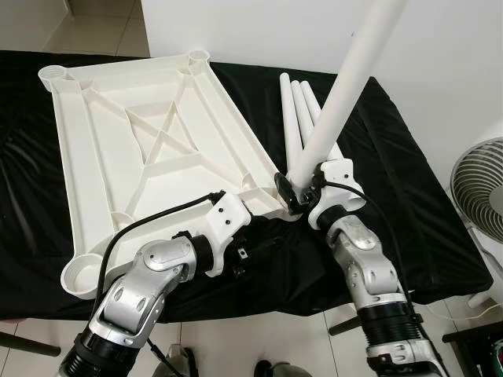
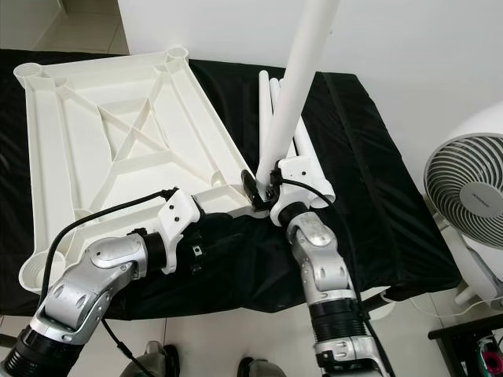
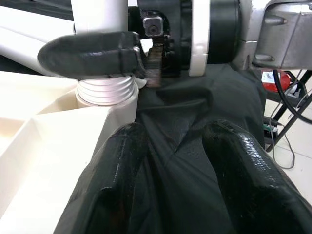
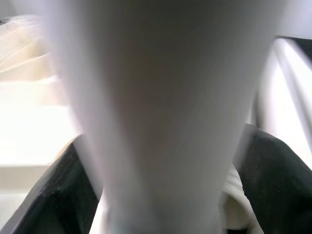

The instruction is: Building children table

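The white tabletop (image 1: 149, 149) lies upside down on the black-draped counter (image 1: 409, 204), ribs up, sockets at its corners. The right gripper (image 1: 302, 188) has its fingers clamped on a white leg (image 1: 346, 86), low near the threaded end, and the leg stands tilted over the near right corner socket (image 3: 109, 105). In the left wrist view the threads are sitting at the socket mouth with several turns showing, so I judge this leg started but not screwed home. The left gripper (image 3: 180, 161) hovers over the cloth just beside that corner, fingers apart, holding nothing. Three more legs (image 1: 299, 102) lie on the cloth beyond the right gripper, untouched. The near left socket (image 1: 81, 276) and both far sockets (image 1: 55, 75) look empty. So: first leg going in, three to follow, then presumably flipping it upright. A fan (image 1: 483, 184) stands to the right of the counter.
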Controlling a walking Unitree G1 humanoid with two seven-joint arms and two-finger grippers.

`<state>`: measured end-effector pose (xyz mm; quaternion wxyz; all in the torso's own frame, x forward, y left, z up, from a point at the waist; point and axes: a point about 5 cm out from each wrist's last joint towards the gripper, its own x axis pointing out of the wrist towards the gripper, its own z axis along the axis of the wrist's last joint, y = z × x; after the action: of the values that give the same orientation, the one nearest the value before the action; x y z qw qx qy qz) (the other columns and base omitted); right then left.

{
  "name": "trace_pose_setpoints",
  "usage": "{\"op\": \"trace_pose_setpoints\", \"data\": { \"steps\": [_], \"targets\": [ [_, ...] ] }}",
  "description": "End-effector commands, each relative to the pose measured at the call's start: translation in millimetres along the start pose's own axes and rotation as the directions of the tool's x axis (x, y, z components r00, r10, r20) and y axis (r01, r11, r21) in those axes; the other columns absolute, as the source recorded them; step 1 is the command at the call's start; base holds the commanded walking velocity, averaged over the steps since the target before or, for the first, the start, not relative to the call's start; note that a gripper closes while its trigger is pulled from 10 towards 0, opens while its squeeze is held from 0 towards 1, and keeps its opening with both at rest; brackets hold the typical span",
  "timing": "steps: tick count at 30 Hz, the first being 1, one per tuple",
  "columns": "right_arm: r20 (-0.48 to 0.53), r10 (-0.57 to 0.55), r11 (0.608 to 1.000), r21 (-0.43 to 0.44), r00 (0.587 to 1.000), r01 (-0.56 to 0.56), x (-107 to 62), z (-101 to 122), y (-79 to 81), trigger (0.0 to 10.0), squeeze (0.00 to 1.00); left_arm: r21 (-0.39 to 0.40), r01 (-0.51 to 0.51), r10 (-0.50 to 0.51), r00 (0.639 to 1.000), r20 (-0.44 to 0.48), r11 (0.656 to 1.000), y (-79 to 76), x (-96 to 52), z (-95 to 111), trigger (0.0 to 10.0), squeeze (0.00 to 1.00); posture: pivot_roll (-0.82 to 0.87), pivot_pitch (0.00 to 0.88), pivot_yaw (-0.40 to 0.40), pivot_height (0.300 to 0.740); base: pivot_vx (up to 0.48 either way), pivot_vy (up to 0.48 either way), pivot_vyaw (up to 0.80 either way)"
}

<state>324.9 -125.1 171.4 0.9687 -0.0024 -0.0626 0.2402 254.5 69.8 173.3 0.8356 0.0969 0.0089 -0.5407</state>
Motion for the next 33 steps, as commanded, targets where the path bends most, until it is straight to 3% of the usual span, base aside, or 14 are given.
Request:
{"op": "trace_pose_setpoints", "data": {
  "steps": [1,8,9,10,11,22,27,29,33],
  "targets": [
    [-0.013,0.106,0.994,-0.018,0.994,-0.106,1.0,-1,-1.1,10.0,0.00,0.002,-0.025,0.025,1.000,0.002,1.000,-1.5,0.5,0,10.0,0.00,0.06,0.104,-0.073,0.740,0.000,0.000,0.00],
    [-0.035,0.210,0.974,-0.076,0.977,-0.212,5.4,-1,-8.7,10.0,0.00,0.007,-0.024,0.024,1.000,0.003,1.000,-0.4,0.5,1,10.0,0.00,0.06,0.102,-0.067,0.740,0.000,0.000,0.00],
    [-0.044,0.230,0.970,-0.072,0.972,-0.233,5.5,-2,-9.4,8.8,0.00,0.008,-0.024,0.024,1.000,0.003,1.000,-0.5,0.6,1,10.0,0.00,0.06,0.102,-0.067,0.740,0.000,0.000,0.00],
    [-0.053,0.241,0.967,-0.075,0.969,-0.245,5.2,-4,-10.9,0.8,0.00,0.008,-0.024,0.024,1.000,0.003,1.000,-0.7,0.6,1,10.0,0.00,0.06,0.104,-0.069,0.740,0.000,0.000,0.00],
    [-0.056,0.245,0.966,-0.070,0.968,-0.249,4.6,-5,-12.5,0.0,0.00,0.007,-0.025,0.025,1.000,0.004,1.000,-0.9,0.5,2,10.0,0.00,0.06,0.107,-0.071,0.740,0.000,0.000,0.00],
    [-0.042,0.252,0.967,-0.032,0.967,-0.253,-0.7,-9,-15.5,0.0,0.00,0.000,-0.033,0.033,0.999,0.005,0.999,-0.9,0.4,2,10.0,0.00,0.06,0.122,-0.072,0.740,0.000,0.000,0.00],
    [-0.005,0.176,0.984,0.014,0.984,-0.176,0.6,-8,-9.1,0.0,0.00,0.003,-0.038,0.038,0.999,0.005,0.999,1.0,0.8,1,10.0,0.00,0.06,0.127,-0.071,0.740,0.000,0.000,0.00],
    [0.003,0.114,0.993,0.037,0.994,-0.114,1.9,-8,-3.6,10.0,0.00,0.005,-0.041,0.041,0.999,0.006,0.999,2.1,0.9,2,10.0,0.00,0.05,0.130,-0.071,0.740,0.000,0.000,0.00],
    [0.016,0.024,0.997,0.078,1.000,-0.025,3.6,-9,3.9,10.0,0.00,0.004,-0.049,0.049,0.999,0.005,0.999,3.2,1.2,2,10.0,0.00,0.05,0.131,-0.071,0.740,0.000,0.000,0.00]
  ]
}}
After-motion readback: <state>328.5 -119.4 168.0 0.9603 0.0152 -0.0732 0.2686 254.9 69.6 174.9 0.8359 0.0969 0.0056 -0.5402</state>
